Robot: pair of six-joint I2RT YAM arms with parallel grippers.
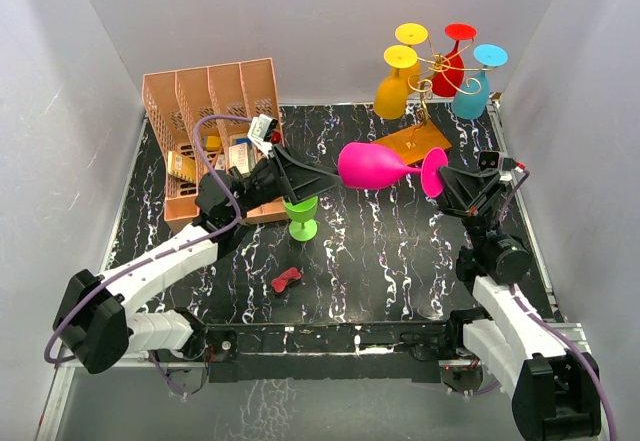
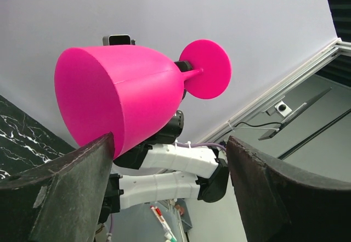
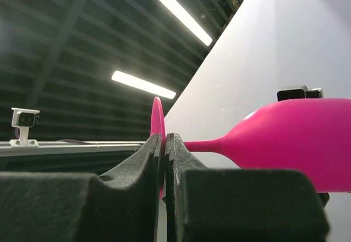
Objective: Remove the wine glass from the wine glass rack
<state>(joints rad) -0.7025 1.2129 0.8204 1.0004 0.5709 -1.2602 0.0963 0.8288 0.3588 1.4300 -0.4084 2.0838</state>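
The pink wine glass (image 1: 375,166) lies horizontal in the air above the table, off the gold wire rack (image 1: 432,73). My right gripper (image 1: 447,185) is shut on the glass's round foot; the right wrist view shows the foot disc (image 3: 157,127) pinched between the closed fingers, with the bowl (image 3: 296,143) to the right. My left gripper (image 1: 325,176) is open at the bowl's mouth. In the left wrist view the bowl (image 2: 120,99) sits just above one finger (image 2: 82,187), and the jaws stand wide apart.
The rack's wooden base (image 1: 412,143) stands at the back right, with yellow (image 1: 392,86), red (image 1: 452,61) and blue (image 1: 475,86) glasses hanging. A green glass (image 1: 301,216) stands mid-table. A pink file organiser (image 1: 215,131) is at the back left. A small red object (image 1: 287,280) lies near the front.
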